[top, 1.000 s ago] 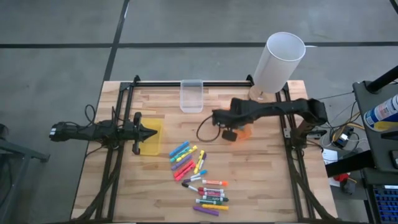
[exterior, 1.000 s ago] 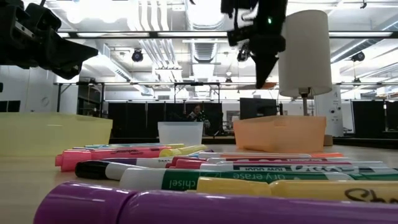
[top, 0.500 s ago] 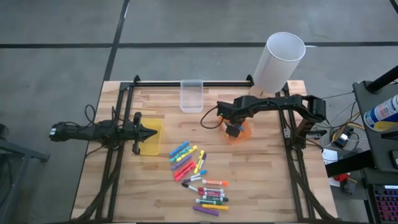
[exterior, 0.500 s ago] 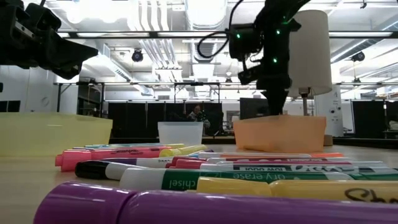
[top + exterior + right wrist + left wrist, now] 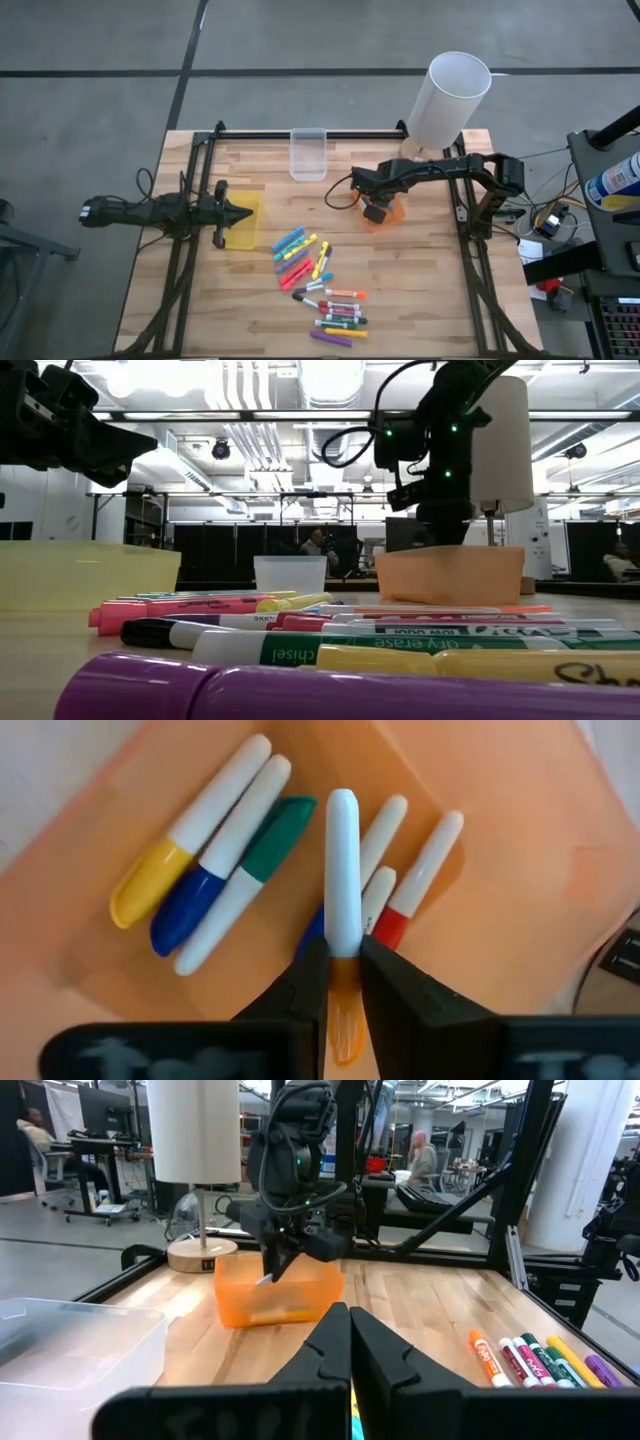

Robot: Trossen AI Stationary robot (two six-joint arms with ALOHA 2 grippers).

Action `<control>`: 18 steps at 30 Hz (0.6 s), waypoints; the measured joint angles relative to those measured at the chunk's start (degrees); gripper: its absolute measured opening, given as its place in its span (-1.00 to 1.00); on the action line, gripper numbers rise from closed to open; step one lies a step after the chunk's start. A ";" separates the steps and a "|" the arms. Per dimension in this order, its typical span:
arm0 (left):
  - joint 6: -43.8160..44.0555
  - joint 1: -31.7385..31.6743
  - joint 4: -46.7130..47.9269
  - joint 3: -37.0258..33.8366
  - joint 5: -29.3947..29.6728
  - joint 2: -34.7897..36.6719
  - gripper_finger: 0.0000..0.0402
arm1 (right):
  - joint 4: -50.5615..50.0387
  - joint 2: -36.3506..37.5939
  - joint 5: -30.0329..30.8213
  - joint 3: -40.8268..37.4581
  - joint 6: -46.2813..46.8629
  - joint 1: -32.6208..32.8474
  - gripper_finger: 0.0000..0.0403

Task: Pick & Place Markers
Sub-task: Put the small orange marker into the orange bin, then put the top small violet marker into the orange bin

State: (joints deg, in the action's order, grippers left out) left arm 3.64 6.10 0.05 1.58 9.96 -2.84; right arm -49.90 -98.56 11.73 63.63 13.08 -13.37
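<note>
Orange-capped white marker [image 5: 343, 900] sits pinched in your right gripper [image 5: 340, 982] jaws, low over the orange bin [image 5: 392, 212] holding other markers. Step: placing. Next, spread jaws, drop it in. Left gripper [image 5: 232, 213] waits closed, empty, over the yellow bin [image 5: 248, 232]. Loose markers [image 5: 320, 288] remain on the surface.

Grey floor [image 5: 100, 100] is surrounding the wooden table [image 5: 420, 300]. A white lamp [image 5: 447, 100] is standing at the table's far edge. Ceiling lights [image 5: 330, 380] are glowing over the hall, where a person [image 5: 425, 1155] is sitting.
</note>
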 joint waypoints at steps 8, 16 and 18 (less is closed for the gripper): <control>0.00 -0.01 0.00 0.00 0.00 -0.01 -1.00 | -0.03 -0.02 0.19 0.50 0.02 0.07 -0.42; 0.00 0.01 0.00 0.00 0.00 0.01 -1.00 | -4.64 1.25 0.12 5.90 -0.09 0.34 -0.31; 0.00 -0.01 0.00 0.00 0.00 0.00 -1.00 | -4.17 2.11 -1.04 6.60 -2.13 1.03 -0.33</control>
State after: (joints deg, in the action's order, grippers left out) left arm 3.64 6.09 0.05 1.59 9.96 -2.84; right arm -54.08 -96.46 10.70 70.23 10.95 -12.34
